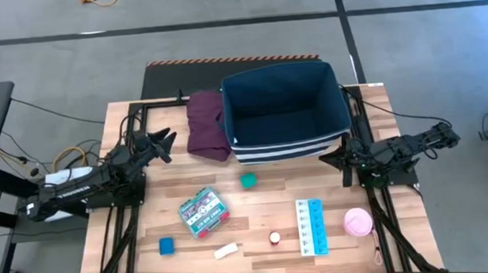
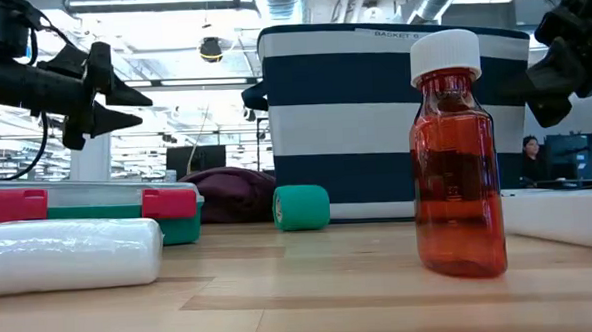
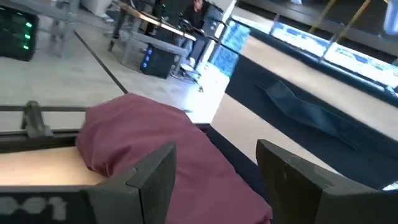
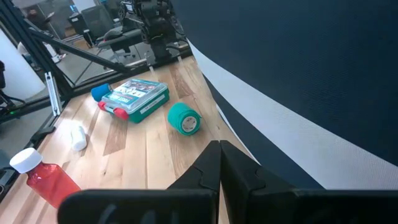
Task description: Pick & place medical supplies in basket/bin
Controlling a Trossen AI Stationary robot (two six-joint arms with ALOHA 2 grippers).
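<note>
The navy bin with white stripes (image 1: 285, 108) stands at the table's far middle, and the maroon cloth (image 1: 207, 126) leans on its left wall. On the near half lie the green-red flat box (image 1: 203, 210), green roll (image 1: 248, 181), blue block (image 1: 166, 246), white stick (image 1: 225, 251), small red bottle with white cap (image 1: 274, 238), pill strip (image 1: 311, 226) and pink roll (image 1: 358, 222). My left gripper (image 1: 163, 146) hovers open just left of the cloth (image 3: 143, 137). My right gripper (image 1: 332, 158) is shut, near the bin's right near corner (image 4: 298, 93).
A black frame runs along both table sides under the arms. In the low view the red bottle (image 2: 456, 159) stands close to the camera, with the white stick (image 2: 70, 254) and box (image 2: 88, 210) at the left. Bare wood lies between the bin and the items.
</note>
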